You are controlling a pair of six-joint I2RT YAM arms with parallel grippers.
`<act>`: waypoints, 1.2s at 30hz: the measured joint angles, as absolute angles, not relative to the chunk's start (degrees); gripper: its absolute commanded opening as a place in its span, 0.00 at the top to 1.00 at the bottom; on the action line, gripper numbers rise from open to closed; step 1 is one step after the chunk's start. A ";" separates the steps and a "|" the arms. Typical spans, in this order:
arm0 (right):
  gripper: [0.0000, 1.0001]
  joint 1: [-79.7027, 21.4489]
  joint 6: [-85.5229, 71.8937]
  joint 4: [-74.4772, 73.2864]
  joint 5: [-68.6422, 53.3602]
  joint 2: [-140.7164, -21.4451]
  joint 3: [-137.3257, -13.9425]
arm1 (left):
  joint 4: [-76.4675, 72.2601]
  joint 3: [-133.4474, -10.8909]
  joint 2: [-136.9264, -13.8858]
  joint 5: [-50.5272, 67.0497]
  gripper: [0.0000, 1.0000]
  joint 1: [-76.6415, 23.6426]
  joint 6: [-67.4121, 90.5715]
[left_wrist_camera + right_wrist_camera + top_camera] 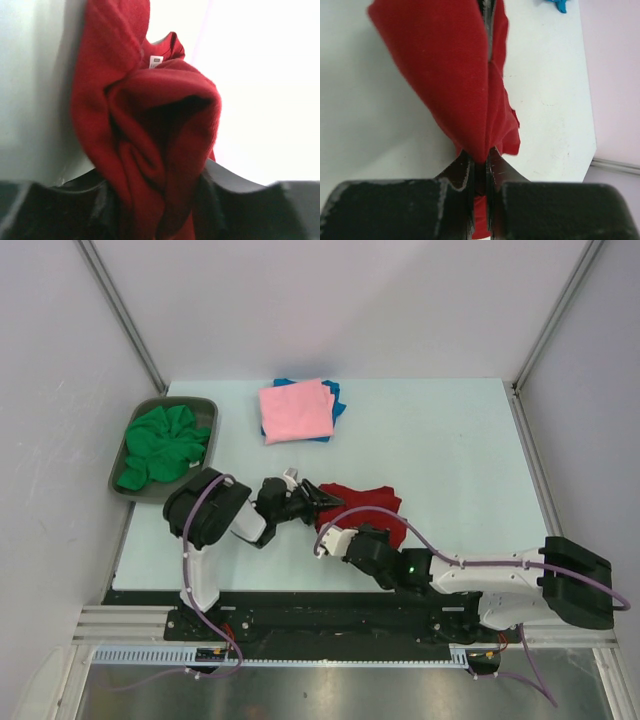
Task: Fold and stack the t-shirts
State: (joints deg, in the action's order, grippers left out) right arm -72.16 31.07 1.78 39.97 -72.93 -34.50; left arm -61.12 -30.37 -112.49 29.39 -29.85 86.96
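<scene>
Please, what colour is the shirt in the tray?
The shirt is green; top view shows it best.

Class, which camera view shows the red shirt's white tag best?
The left wrist view: the white tag shows clearly on the red shirt. The top view and the right wrist view show red cloth but no tag.

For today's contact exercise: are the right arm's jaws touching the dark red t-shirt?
Touching. The right wrist view shows the dark red t-shirt pinched between the shut right jaws.

Tbl (450, 460): tray (122, 462), tee stack (296, 410), red tee (368, 502)
</scene>
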 measured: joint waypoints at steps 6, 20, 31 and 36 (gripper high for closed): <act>0.91 -76.01 26.96 -4.03 39.59 -72.03 -34.50 | -61.10 -33.21 -114.54 32.53 1.00 -29.82 86.70; 0.00 -79.13 17.06 -5.52 55.99 -70.65 -35.33 | -27.88 -55.81 -110.10 33.91 0.99 -27.16 65.47; 0.00 -57.54 -9.98 -12.47 60.23 -55.81 -41.04 | 8.47 -95.13 -119.46 31.64 0.98 -21.93 41.12; 0.00 -51.90 -21.10 -15.92 53.32 -49.91 -39.99 | 17.98 -109.08 -129.01 32.38 0.97 -20.64 35.48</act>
State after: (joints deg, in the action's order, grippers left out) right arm -51.90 -21.10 -15.92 53.32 -49.91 -39.99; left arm 17.98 -109.08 -129.01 32.38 -20.64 35.48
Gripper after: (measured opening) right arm 0.994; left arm 0.102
